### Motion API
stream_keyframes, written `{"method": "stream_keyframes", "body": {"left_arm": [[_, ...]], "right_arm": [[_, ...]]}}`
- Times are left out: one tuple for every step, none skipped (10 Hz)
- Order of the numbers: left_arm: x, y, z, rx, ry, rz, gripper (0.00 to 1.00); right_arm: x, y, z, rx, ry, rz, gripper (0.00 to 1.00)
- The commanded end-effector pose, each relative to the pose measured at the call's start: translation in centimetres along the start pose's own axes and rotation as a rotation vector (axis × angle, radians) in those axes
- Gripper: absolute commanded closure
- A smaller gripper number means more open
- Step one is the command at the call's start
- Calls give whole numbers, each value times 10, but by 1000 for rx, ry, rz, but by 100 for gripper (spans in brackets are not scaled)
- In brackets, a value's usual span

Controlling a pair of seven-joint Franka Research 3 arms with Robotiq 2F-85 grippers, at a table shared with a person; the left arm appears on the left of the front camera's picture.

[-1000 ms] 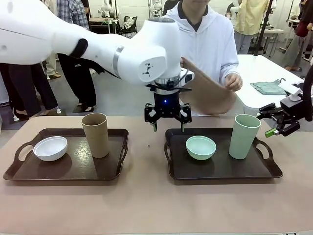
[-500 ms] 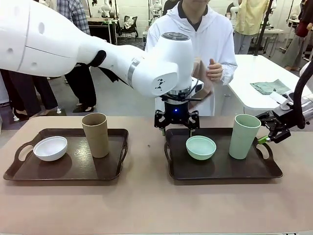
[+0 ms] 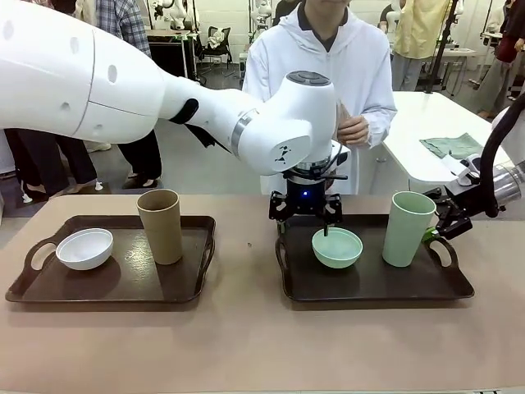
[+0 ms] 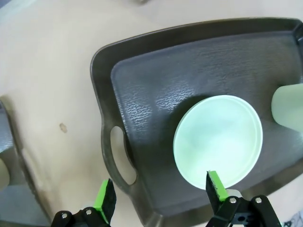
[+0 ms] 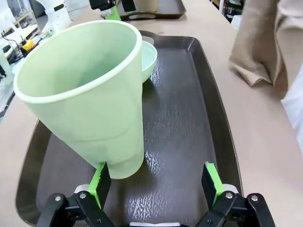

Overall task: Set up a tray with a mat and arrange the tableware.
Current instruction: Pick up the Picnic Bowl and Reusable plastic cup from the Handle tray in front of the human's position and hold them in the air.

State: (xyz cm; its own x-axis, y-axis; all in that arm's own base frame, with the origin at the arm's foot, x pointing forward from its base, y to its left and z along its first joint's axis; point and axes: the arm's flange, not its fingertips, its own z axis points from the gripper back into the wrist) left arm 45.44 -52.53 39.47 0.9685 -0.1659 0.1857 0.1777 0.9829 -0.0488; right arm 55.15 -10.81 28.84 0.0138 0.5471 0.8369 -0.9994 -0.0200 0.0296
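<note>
Two dark trays lie on the table. The left tray (image 3: 107, 289) holds a small white bowl (image 3: 84, 248) and a tall tan cup (image 3: 161, 226). On the right tray (image 3: 369, 287) stand a mint bowl (image 3: 337, 247) and a tall mint cup (image 3: 408, 228). My left gripper (image 3: 305, 222) hangs open over that tray's left end. In its wrist view one finger is above the mint bowl's (image 4: 218, 142) rim and the other near the tray handle (image 4: 120, 156). My right gripper (image 3: 439, 231) is open beside the mint cup (image 5: 85, 94), whose base sits by one finger. A person holds a tan mat (image 5: 255, 42).
The person (image 3: 328, 74) stands at the far side with both hands (image 3: 353, 127) raised near the chest. A white side table (image 3: 443, 123) with a green cloth (image 3: 449, 146) is at the back right. Bare tabletop (image 3: 246, 345) runs along the near edge and between the trays.
My left gripper moved right and down over the mint bowl. My right gripper moved left, close to the mint cup. The person drew the spread mat in towards the chest.
</note>
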Motion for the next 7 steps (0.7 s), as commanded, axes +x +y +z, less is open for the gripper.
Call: {"method": "stream_keyframes", "body": {"left_arm": [[8, -4, -4, -8, -39, -2, 0], [11, -4, -6, -13, -39, -4, 0], [14, -3, -9, -18, -32, 11, 0], [17, 0, -11, -20, -19, 25, 0], [18, 3, -12, -19, -8, 36, 0], [20, 4, -14, -22, -2, 40, 0], [21, 4, -14, -20, -1, 43, 0]], "right_arm": [[1, 4, -13, -38, -5, 15, 0], [2, 3, -16, -39, -13, 15, 0], [3, 6, -19, -26, -17, 15, 0], [4, 8, -19, -16, -13, 16, 0], [4, 13, -14, -15, -9, 8, 0], [4, 16, -9, -22, -6, 10, 0], [6, 22, -5, -24, -8, 11, 0]]}}
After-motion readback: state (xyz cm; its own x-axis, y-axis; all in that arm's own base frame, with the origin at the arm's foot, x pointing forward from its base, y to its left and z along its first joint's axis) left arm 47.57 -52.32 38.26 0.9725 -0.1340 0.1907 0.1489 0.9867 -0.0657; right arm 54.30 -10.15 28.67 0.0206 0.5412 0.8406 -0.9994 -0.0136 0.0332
